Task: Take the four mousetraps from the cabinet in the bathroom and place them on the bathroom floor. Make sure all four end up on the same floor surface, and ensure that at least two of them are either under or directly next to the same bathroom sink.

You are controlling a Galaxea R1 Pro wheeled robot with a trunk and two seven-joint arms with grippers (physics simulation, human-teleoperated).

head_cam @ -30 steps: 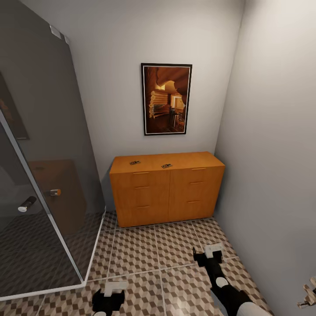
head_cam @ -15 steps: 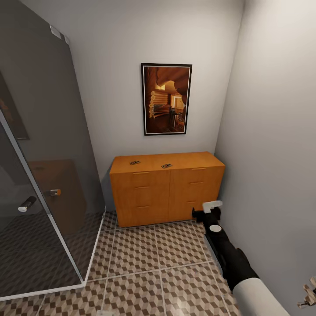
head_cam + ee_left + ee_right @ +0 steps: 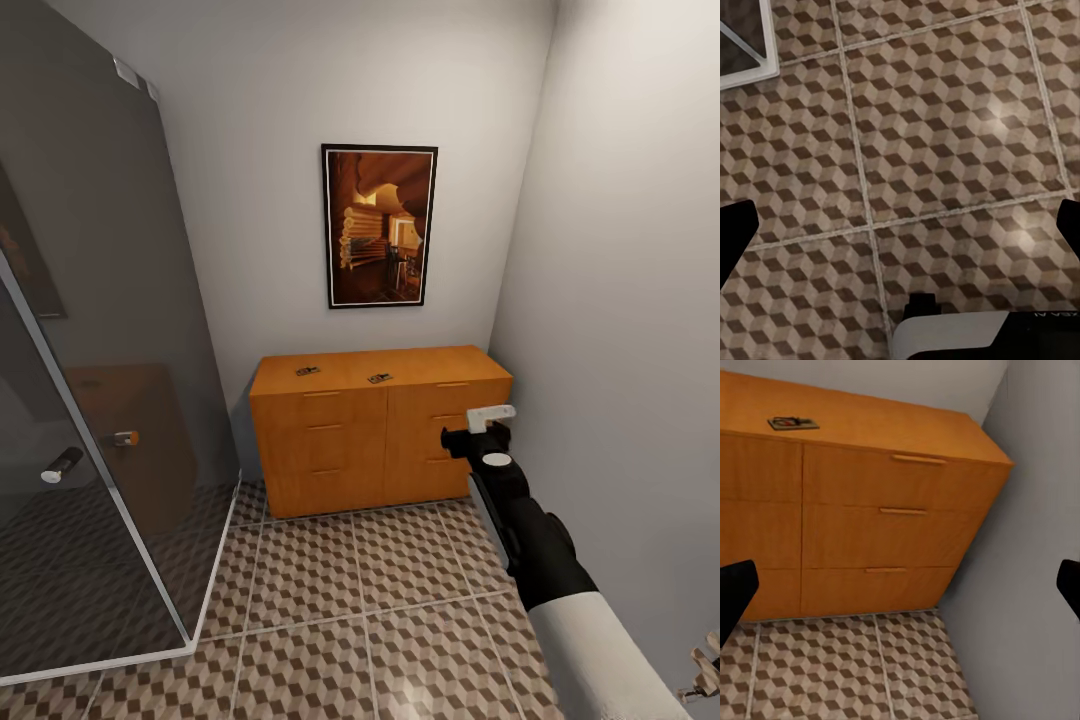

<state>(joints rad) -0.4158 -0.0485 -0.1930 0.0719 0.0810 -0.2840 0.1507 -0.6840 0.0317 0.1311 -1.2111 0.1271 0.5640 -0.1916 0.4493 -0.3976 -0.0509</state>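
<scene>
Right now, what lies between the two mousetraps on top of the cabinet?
Bare wood in the head view: the left mousetrap and right mousetrap lie apart on the cabinet.

Left gripper (image 3: 900, 232) hanging over bathroom floor (image 3: 945, 135), dark fingertips (image 3: 735, 232) showing at 9 and 3 o'clock, wide apart, nothing between them. Cube-pattern tiles in brown, beige, white lying beneath; pale grout lines (image 3: 862, 187) crossing near centre. White shower frame corner (image 3: 765, 52) sitting at 11 o'clock. White-and-black robot part (image 3: 960, 334) showing at 6 o'clock.
</scene>
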